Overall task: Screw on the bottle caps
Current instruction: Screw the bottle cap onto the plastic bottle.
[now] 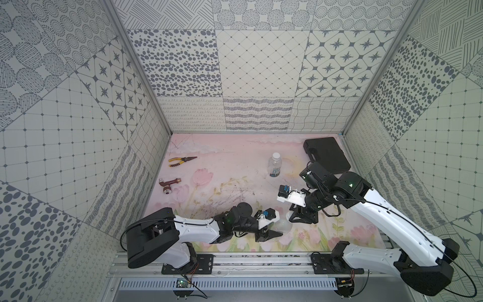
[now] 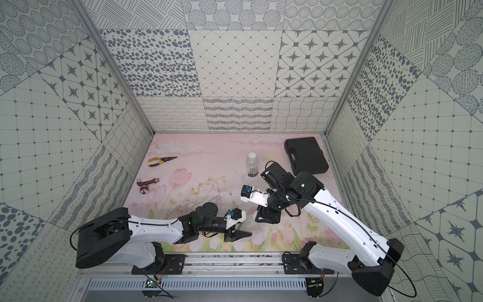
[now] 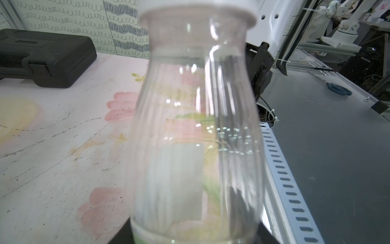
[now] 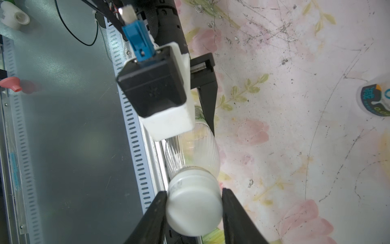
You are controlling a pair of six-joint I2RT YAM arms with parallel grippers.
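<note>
While the cap is sitting on the neck: the step in hand is looking like the tightening of the white cap (image 4: 195,219) onto the tall bottle (image 3: 196,126).
Right gripper (image 4: 194,203): its jaws are pinching the cap from two opposite sides, touching it on both.
Left gripper (image 1: 270,232): its jaws are clamping the tall bottle low on its body, beside the green label.
Place: the tall bottle is sitting near the front edge of the worktop (image 1: 230,167), about midway along it; I cannot tell whether its base is touching the surface.
Doing it well: the right wrist should be turning about the bottle's own axis with light downward pressure, so the thread is catching squarely. The left jaws should be holding firmly enough that the thin clear wall is neither spinning nor buckling. A skewed cap is probably the main risk.
Bottles: two, the tall one and a short bottle (image 1: 274,167) with a blue-white label, standing upright towards the back right corner.
Caps: two, the one being pinched and a second cap (image 1: 276,156), seemingly already sitting on the short bottle.
Others: one pair of pliers (image 1: 182,160) near the back left corner, one reddish tool (image 1: 168,183) by the left edge, and one black case (image 1: 326,154) lying in the back right corner.
</note>
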